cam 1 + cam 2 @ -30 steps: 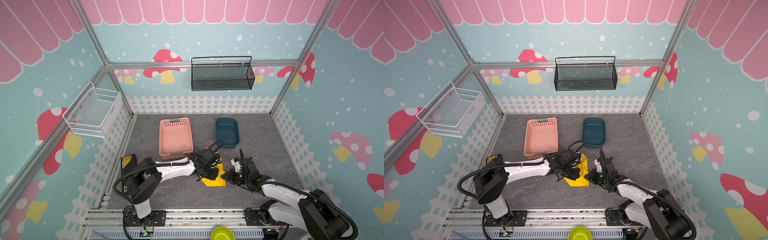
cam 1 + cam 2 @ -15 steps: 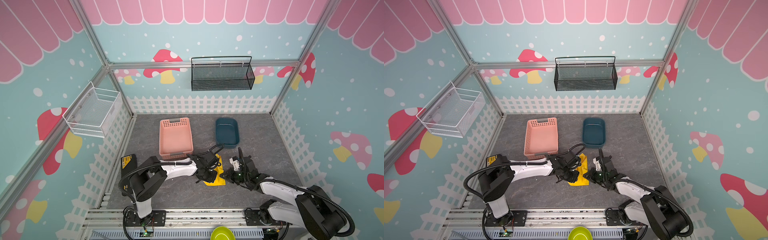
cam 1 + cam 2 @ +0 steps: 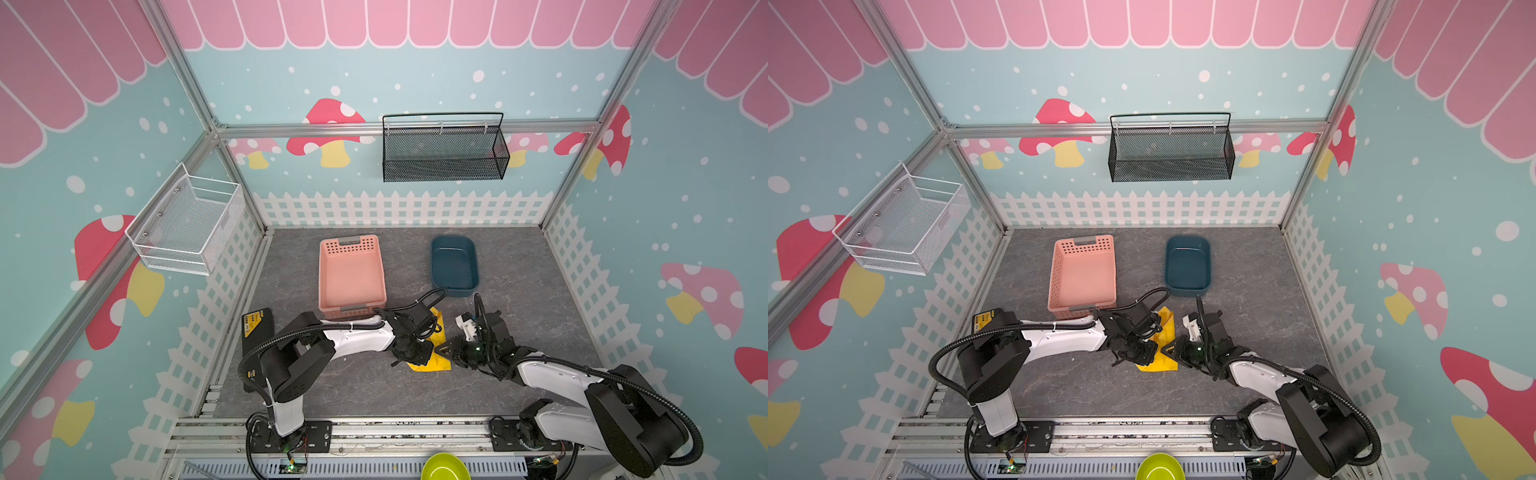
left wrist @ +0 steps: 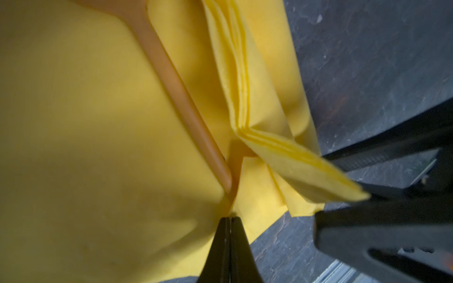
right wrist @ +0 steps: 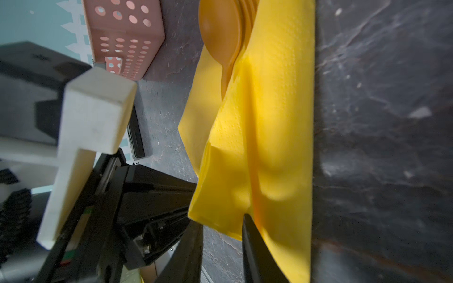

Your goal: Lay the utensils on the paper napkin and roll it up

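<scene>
Since a second ago the right gripper (image 3: 446, 352) has edged in toward the bright yellow paper napkin (image 3: 436, 363). Its jaws, then pressed together, now stand spread. The left gripper has come down a little and sideways.

From where I stand, the napkin lies on the grey stone-patterned tabletop (image 3: 519, 291), just in front of the pink slotted plastic basket (image 3: 351, 274) and between the two grippers. It is folded over on itself in several layers. In the right wrist view a layered corner of it sits between the spread jaws of the right gripper (image 5: 220, 220); I cannot tell whether either jaw touches the paper.

The left gripper (image 4: 230, 220) has its jaws pressed together, tips down at the napkin's edge right by the handle ends. Whether any paper is caught between them I cannot tell.

The slim orange-yellow plastic utensils (image 4: 171, 80) lie on the napkin. One handle runs bare across the sheet, and another handle end peeks out from under the folded flap. In the right wrist view the round-bowled spoon (image 5: 218, 31) sticks out past the napkin's end nearest the pink basket.

A dark blue plastic tub (image 3: 453, 266) stands to the right of the basket, apart from it. A yellow-and-black sticker (image 3: 254, 322) sits on a black panel by the left arm's base, its print too small to read.
</scene>
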